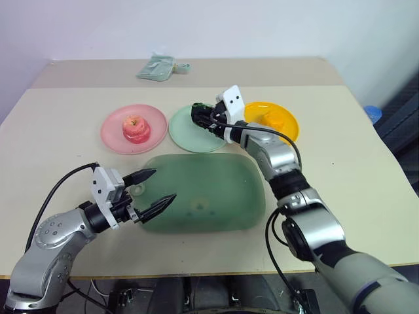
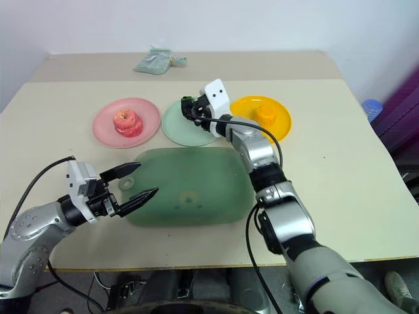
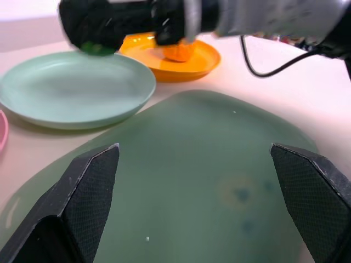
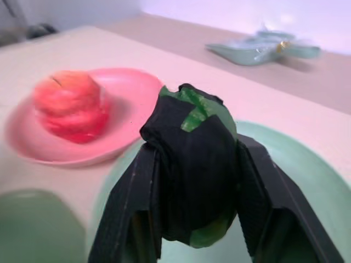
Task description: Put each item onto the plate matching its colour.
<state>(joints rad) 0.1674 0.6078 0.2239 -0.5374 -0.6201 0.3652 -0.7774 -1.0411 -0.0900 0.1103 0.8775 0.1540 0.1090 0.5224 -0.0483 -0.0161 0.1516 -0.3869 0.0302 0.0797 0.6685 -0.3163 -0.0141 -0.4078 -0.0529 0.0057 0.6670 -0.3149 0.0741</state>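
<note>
Nearest, left gripper spread wide, empty, over one large translucent green rounded-rectangle tray. Beyond, three round plastic plates on beige table: pink plate bearing pink-red apple; mint plate beneath right gripper clenched on lumpy black-green ball; yellow-orange plate holding orange fruit, partly hidden. Farthest, crumpled pale packet.

Three plates stand in a row mid-frame: the left plate bears an apple, the right plate a round fruit; a tray lies below them.
</note>
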